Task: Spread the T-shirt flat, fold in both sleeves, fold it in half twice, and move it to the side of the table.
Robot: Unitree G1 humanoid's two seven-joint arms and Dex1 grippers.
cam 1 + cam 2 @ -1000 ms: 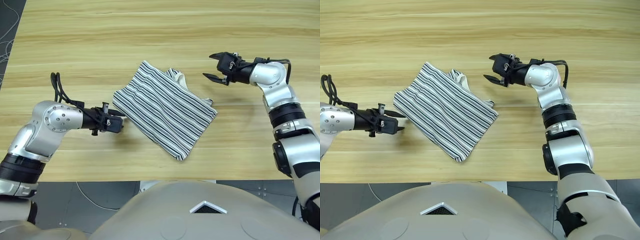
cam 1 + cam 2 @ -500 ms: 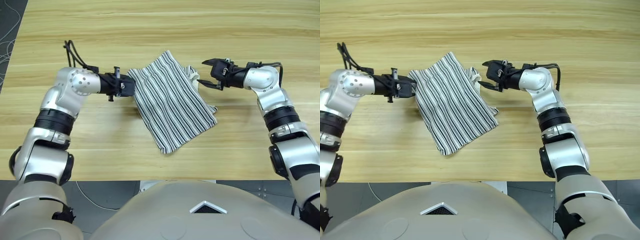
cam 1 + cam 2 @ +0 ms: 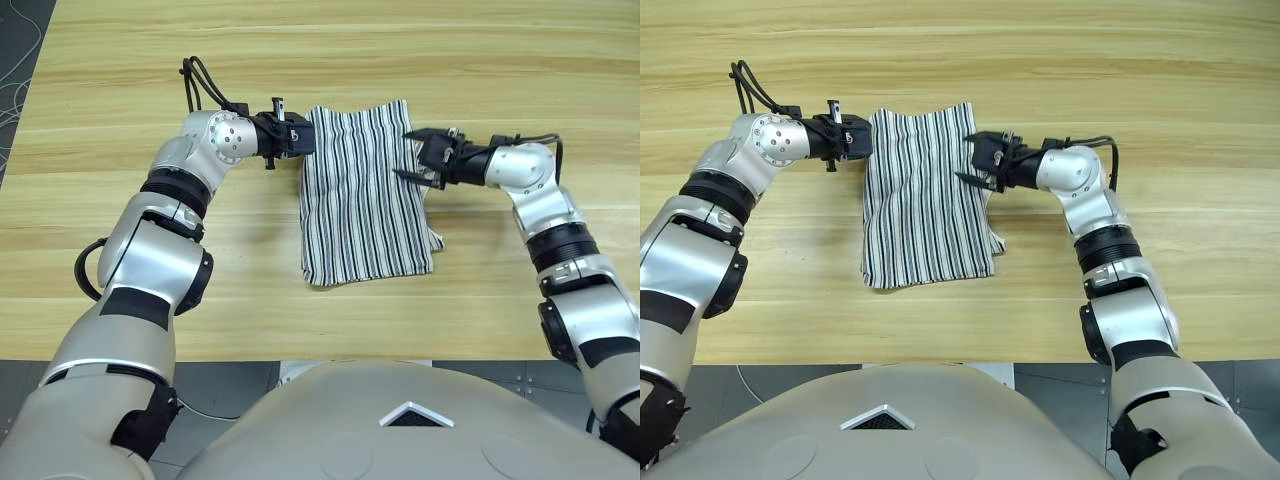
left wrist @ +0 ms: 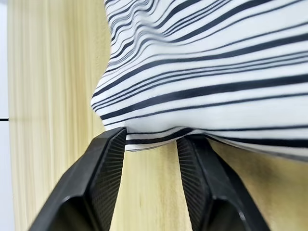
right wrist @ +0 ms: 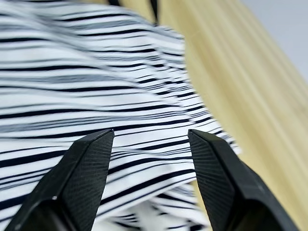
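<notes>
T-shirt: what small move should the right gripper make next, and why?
Probably close the right gripper on the far right edge of the T-shirt. It stands open right at that edge, and the left gripper is at the far left corner, so both sides could then be pulled.

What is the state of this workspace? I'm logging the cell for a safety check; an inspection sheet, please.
Surface: wooden table, light grain.
Job's things: striped T-shirt, folded into a rough rectangle, lying on the table; some fabric pokes out at its near right corner.
Clutter: nothing seen.
End effectors: left end effector at the T-shirt's far left corner; right end effector open, at its far right edge.
Cables: black cable loops on both forearms; thin cables on the floor.
Surroundings: dark floor left of the table.
</notes>
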